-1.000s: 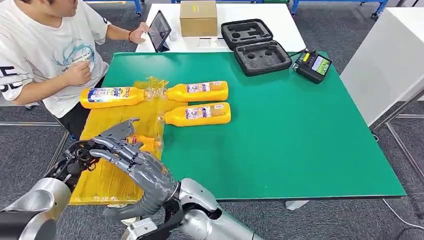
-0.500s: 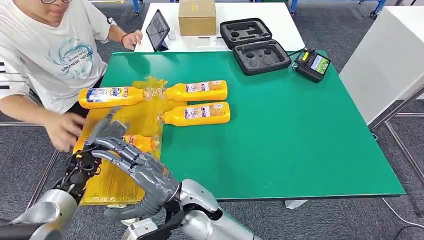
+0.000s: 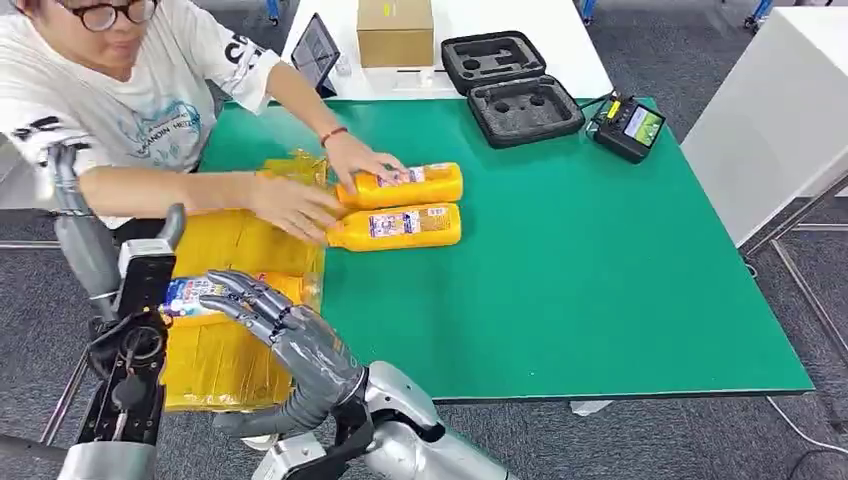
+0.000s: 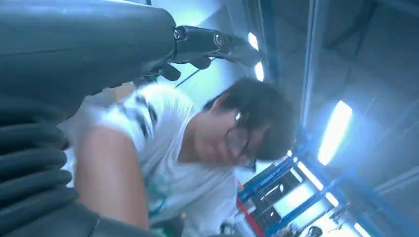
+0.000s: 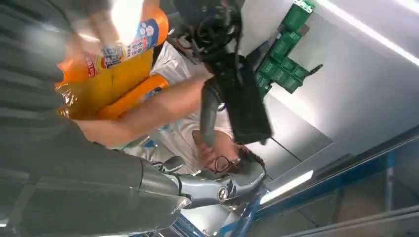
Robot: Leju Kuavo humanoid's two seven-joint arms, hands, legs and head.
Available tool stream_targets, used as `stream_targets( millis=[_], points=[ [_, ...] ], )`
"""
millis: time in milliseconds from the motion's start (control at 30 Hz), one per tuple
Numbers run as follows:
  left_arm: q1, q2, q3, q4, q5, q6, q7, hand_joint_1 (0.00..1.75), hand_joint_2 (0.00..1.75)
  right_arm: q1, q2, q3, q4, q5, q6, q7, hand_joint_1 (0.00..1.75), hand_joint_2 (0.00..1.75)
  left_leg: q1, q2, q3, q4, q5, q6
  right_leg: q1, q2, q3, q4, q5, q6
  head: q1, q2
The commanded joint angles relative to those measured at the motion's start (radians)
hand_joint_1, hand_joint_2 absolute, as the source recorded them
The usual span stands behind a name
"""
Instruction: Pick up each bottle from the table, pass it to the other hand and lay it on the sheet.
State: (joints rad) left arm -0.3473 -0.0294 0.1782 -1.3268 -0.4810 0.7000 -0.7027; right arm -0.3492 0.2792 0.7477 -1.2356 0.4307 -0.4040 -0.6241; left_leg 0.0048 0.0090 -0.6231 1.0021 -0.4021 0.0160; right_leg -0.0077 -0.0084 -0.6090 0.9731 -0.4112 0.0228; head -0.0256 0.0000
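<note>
Held bottle (image 3: 215,293): yellow, lay across the yellow sheet (image 3: 225,350) at the bench's near left corner, under the fingers of the right hand (image 3: 275,325); whether the hand truly grasped it could not be told.
Other bottles: far bottle (image 3: 410,184) and near bottle (image 3: 400,227) lay side by side on the green bench (image 3: 600,270), just beside the sheet, each touched by a person's hand (image 3: 300,205).
Left hand (image 3: 85,235): raised beside the bench's left edge, fingers pointing up and apart, released, holding nothing.
Background: foam-lined case (image 3: 512,88), cardboard box (image 3: 396,32), tablet (image 3: 316,53), handheld controller (image 3: 628,128).
</note>
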Motion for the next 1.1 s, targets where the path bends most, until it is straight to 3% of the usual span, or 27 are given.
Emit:
stream_targets(
  millis=[33,200,367,733,867,900,1100],
  points=[
    [0.017,-0.052,0.04,-0.155,0.095,-0.002,0.005,0.0,1.75,-0.015,-0.025,-0.013,0.04,-0.007,-0.025,-0.005,0.0,1.75,0.001,-0.001,0.004,-0.001,-0.001,-0.001,0.001,0.0,0.004,-0.001,-0.001,-0.001,0.0,0.0],
    [0.082,-0.061,0.014,-0.356,0.328,-0.002,0.005,0.0,1.75,-0.006,-0.063,-0.09,-0.007,0.009,-0.108,0.009,0.0,1.75,0.001,-0.001,0.001,0.0,-0.001,0.0,0.001,0.0,0.002,-0.001,-0.001,0.0,0.0,0.0],
    [0.171,-0.059,0.015,-0.404,0.497,-0.042,0.005,0.0,1.75,0.037,-0.153,-0.186,-0.046,0.174,-0.176,0.107,0.0,1.75,0.001,-0.002,0.002,-0.001,-0.001,0.0,0.001,-0.001,0.003,-0.001,-0.001,0.0,0.0,0.0],
    [0.336,-0.183,0.086,-0.447,0.517,-0.18,0.005,0.0,1.75,0.145,-0.23,-0.219,-0.114,0.394,-0.134,0.215,0.0,1.75,0.0,-0.001,0.003,-0.001,-0.003,0.001,0.0,0.0,0.004,-0.002,-0.002,0.0,0.0,0.0],
    [0.359,-0.186,0.085,-0.432,0.52,-0.195,0.005,0.0,1.75,0.163,-0.246,-0.202,-0.1,0.471,-0.046,0.271,0.0,1.75,0.0,-0.002,0.005,-0.001,-0.005,0.0,0.0,0.0,0.006,-0.002,-0.003,0.0,0.0,0.0],
    [0.362,-0.189,0.096,-0.419,0.512,-0.206,0.005,0.0,1.75,0.15,-0.262,-0.189,-0.074,0.516,0.063,0.37,0.0,1.75,0.0,-0.002,0.005,-0.001,-0.004,0.001,0.0,0.0,0.005,-0.002,-0.003,0.0,0.0,0.0],
    [0.415,-0.197,0.121,-0.413,0.533,-0.23,0.005,0.0,1.75,0.129,-0.343,-0.213,-0.1,0.555,0.227,0.507,0.0,1.75,-0.001,-0.001,0.003,-0.001,-0.004,0.001,0.0,0.001,0.004,-0.002,-0.002,0.0,0.0,0.0]
  ],
)
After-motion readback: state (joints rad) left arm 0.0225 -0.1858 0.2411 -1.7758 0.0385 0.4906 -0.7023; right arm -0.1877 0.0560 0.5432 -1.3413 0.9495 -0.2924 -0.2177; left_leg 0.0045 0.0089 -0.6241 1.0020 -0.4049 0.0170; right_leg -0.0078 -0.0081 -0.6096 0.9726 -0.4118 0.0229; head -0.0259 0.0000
